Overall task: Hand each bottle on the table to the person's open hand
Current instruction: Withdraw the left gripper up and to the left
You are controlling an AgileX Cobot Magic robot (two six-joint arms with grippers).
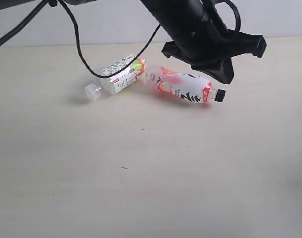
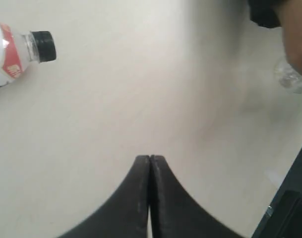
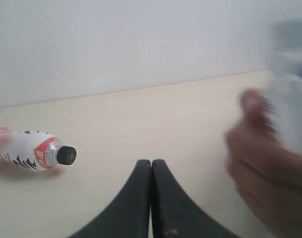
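Two bottles lie on the table (image 1: 141,178). The white patterned one with orange (image 1: 117,77) is on the left. The pink-peach one (image 1: 184,88) lies beside it, its black cap (image 2: 44,46) pointing right. My left gripper (image 1: 225,74) hangs shut and empty just above and beyond that cap end; its fingertips (image 2: 150,159) are pressed together. My right gripper (image 3: 151,163) is also shut and empty, and it faces the pink-peach bottle (image 3: 34,148) from a distance. The person's hand (image 3: 262,168) is blurred and holds a pale bottle (image 3: 289,74). The green-lime bottle is out of view.
The black left arm (image 1: 190,25) and its cables (image 1: 76,39) cross the top of the exterior view. A dark sleeve cuff (image 2: 265,12) and part of a clear bottle (image 2: 289,77) sit at the edge of the left wrist view. A pale wall (image 3: 141,39) stands behind the table.
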